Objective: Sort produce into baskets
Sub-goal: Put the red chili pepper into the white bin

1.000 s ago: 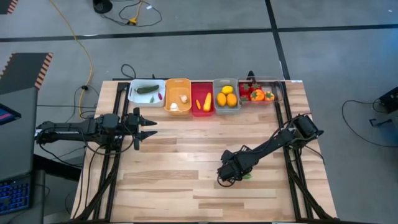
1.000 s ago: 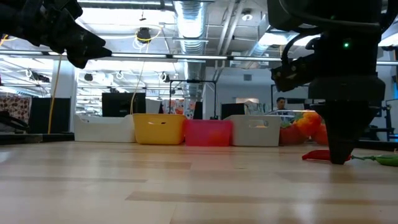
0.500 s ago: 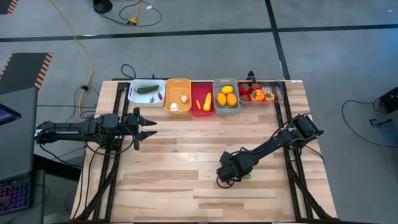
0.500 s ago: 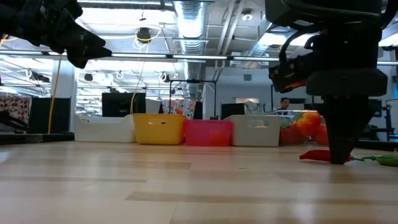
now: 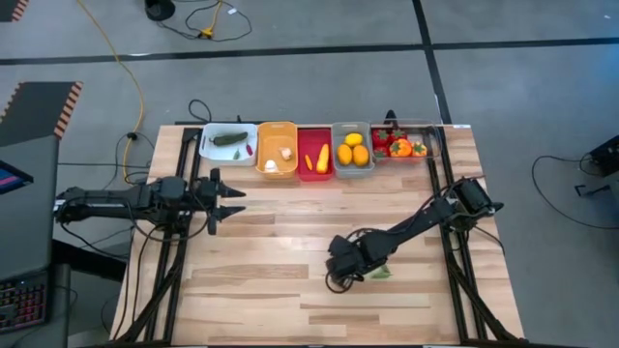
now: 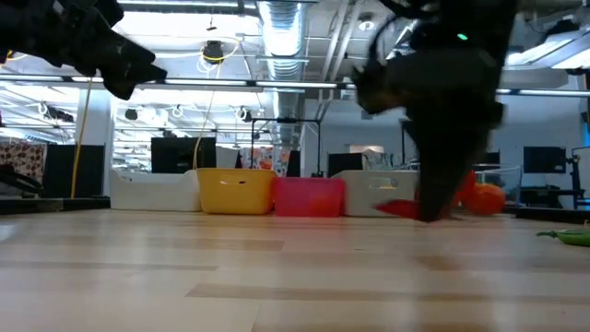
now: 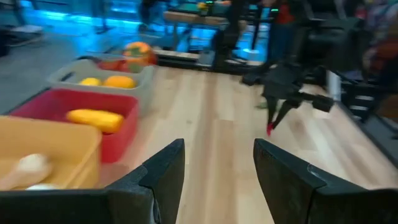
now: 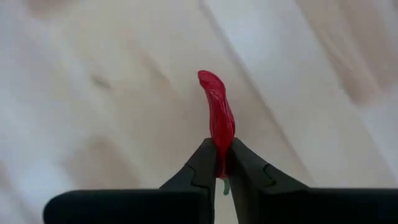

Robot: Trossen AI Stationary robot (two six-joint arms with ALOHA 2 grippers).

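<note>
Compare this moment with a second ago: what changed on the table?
The right gripper closed its fingers on the red chilli, lifted it off the table and shifted leftward, leaving the green piece behind. The left gripper and the baskets stayed put.

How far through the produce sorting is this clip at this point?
Nearly finished. Done: the five baskets along the far edge hold produce, including lemons in the grey one. In hand: the right gripper is shut on a red chilli, lifted off the table. Left: that chilli's drop-off, and a green piece lying on the table. The left gripper waits open at the left side.
</note>
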